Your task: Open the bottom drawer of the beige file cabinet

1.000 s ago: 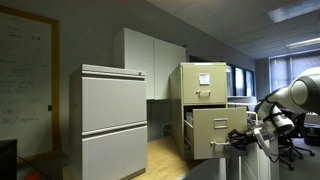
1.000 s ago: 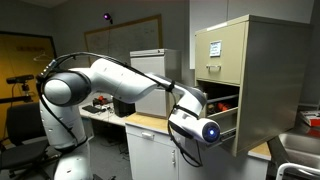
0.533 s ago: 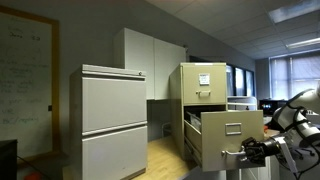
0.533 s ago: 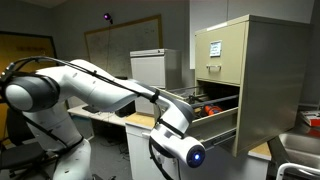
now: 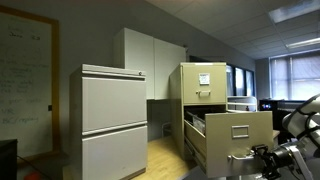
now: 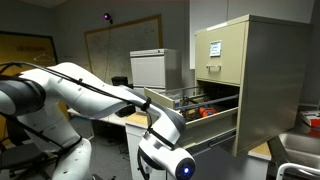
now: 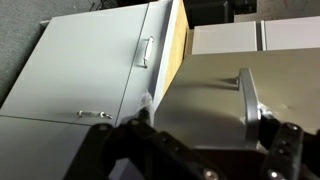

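Observation:
The beige file cabinet (image 5: 204, 88) (image 6: 250, 60) stands tall with a white paper on its upper front. Its bottom drawer (image 5: 238, 137) (image 6: 205, 127) is pulled far out in both exterior views. In the wrist view the drawer's beige front (image 7: 200, 90) fills the right half, with its small silver pull (image 7: 247, 98) on the right. My gripper (image 7: 205, 110) (image 5: 263, 160) is right at that front, open, with its dark fingers (image 7: 146, 106) spread wide. The pull lies just inside the right finger, and nothing is gripped. In an exterior view my arm (image 6: 95, 90) reaches across to the drawer's front end.
A wider light-grey cabinet (image 5: 113, 118) (image 7: 90, 70) stands beside the beige one. White wall cupboards (image 5: 150, 60) are behind. Red items (image 6: 207, 110) lie inside the open drawer. A desk (image 6: 110, 115) with clutter runs behind the arm.
The drawer has slid much farther out. The gripper came back with it, then spread its fingers and let go of the pull.

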